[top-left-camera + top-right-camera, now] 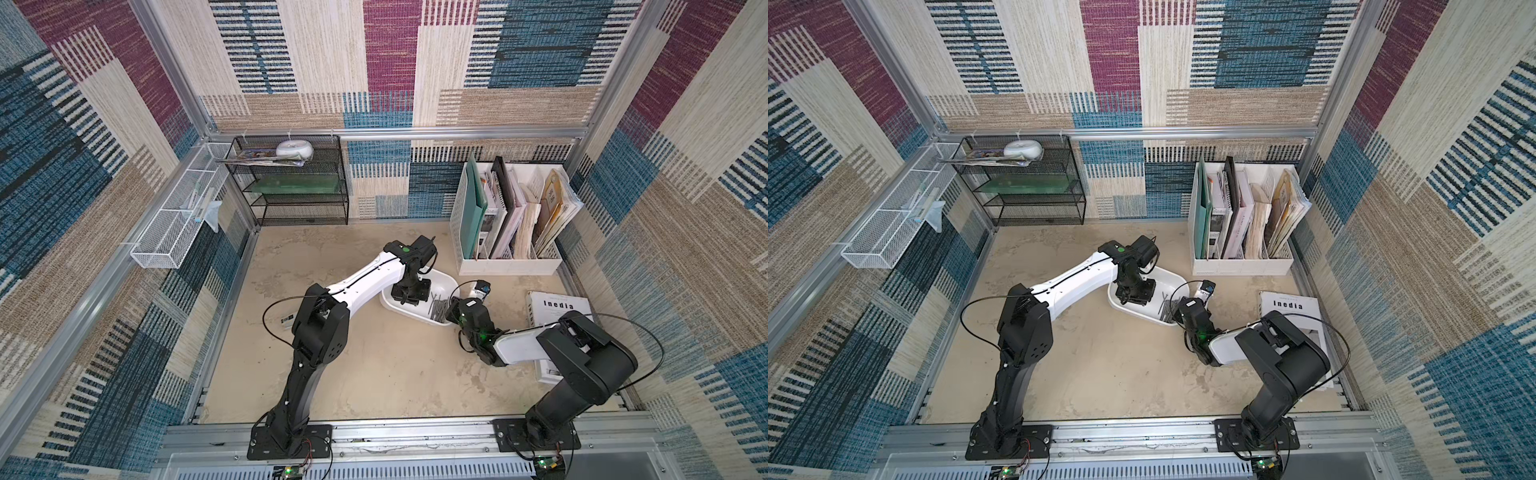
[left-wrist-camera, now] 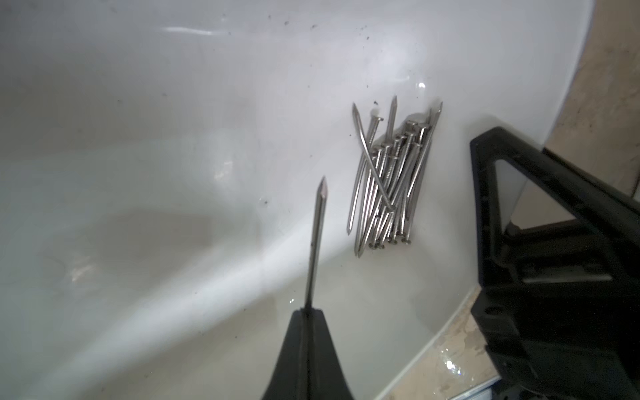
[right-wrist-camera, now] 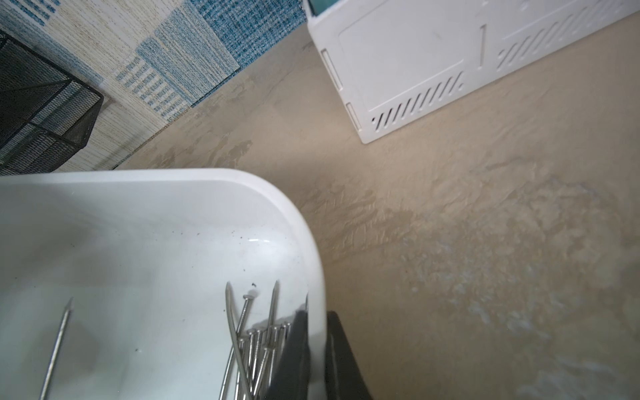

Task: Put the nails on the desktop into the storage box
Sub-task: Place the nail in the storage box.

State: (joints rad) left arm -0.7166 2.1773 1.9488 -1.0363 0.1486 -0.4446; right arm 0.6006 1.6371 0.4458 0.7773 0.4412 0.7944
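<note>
**A:** Top views first. Where do the arms stand?

**B:** In both top views the left gripper (image 1: 409, 297) (image 1: 1133, 296) points down inside the storage box (image 1: 436, 284) (image 1: 1173, 277). The right gripper (image 1: 449, 311) sits at the box's rim. The nails (image 1: 438, 309) lie heaped on the box floor, between the two grippers and nearer the right one. The box rests on the desktop (image 1: 374, 365).

**A:** Left wrist view?

**B:** The left jaws are pinched tight on a single nail (image 2: 317, 235). Its point sticks straight out ahead of the fingertips, above the box floor. The heap of nails (image 2: 388, 187) lies ahead of the gripper and off to one side, apart from the held one.

**A:** Right wrist view?

**B:** The right gripper (image 3: 317, 322) is clamped on the box wall, with one finger (image 3: 294, 346) inside and the other outside. The nails (image 3: 256, 346) are just beside the inner finger. I cannot tell whether they touch it. The single nail (image 3: 57, 343) shows beyond the heap, well apart from this gripper.
</note>
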